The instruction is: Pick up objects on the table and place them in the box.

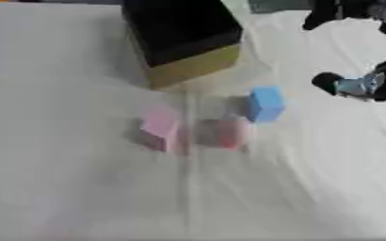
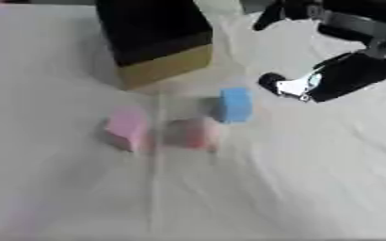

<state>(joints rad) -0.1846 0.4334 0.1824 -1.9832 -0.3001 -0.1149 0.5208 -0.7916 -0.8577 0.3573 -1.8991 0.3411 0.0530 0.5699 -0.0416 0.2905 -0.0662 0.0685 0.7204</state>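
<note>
Foam-like and probably light, the blue block point(image 2: 235, 105) mid-table beside two pink blocks point(image 2: 127, 128) invites pinching opposite flat faces; the right hand point(image 2: 344, 75) hovers near, grip unclear.

Box point(image 1: 184, 42): top cut by upper edge; contents unseen. Right hand point(image 2: 328, 77): blurred, finger posture indeterminate, arm cut by right edge. Pink block point(image 1: 159, 128), reddish block point(image 1: 228, 132): edges smeared, shapes indistinct.

Black right hand point(image 2: 336, 75) with a shiny silver patch near the thumb.
</note>
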